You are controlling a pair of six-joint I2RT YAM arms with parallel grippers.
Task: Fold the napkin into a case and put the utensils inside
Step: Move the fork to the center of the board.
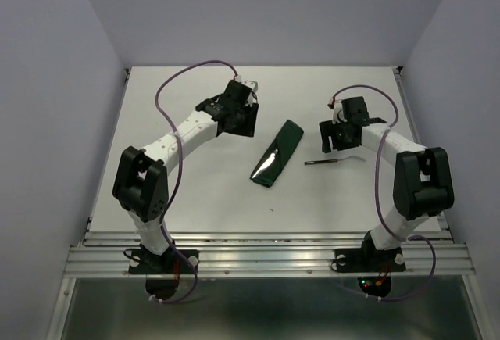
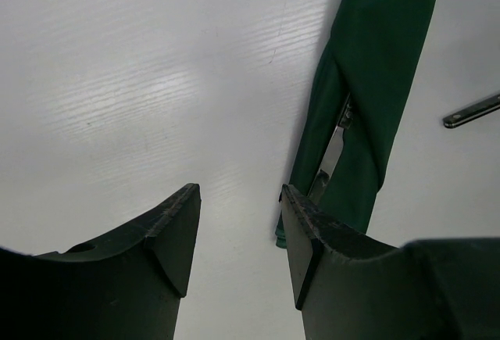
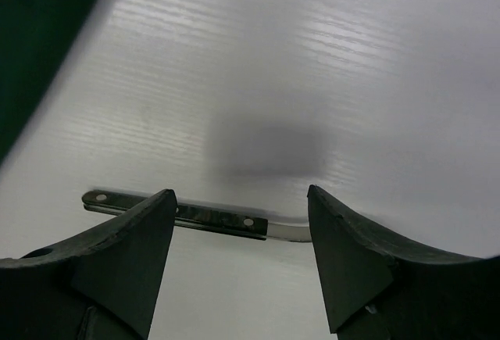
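Your left gripper [image 2: 238, 230] has its jaws standing apart over the bare table [image 2: 117, 82], with nothing in them. The near end of the case [image 2: 375, 82] lies just beside the right-hand finger, outside the gap. Your right gripper [image 3: 238, 234] is spread wide and empty too. The loose utensil [image 3: 195, 216] lies flat on the table, crosswise to that gap. Its dark riveted handle runs behind the left finger and its silver part reaches toward the right one. You cannot tell from here whether the fingertips touch it.

Farther out, the case lies slantwise near the middle of the table, between your two grippers. It is a long narrow green pouch, and the tucked utensil [image 2: 332, 156] glints from the fold toward its near end. The loose utensil lies just to the right of the case, apart from it.

You have wide bare table to the left of the case and toward the far edge. The walls [image 1: 266, 12] close in the left, right and back sides. Your right gripper sits nearer the right edge, so room is tighter there.

Count: one case and two utensils, one inside and one outside. You cannot tell which is the fork and which the knife.
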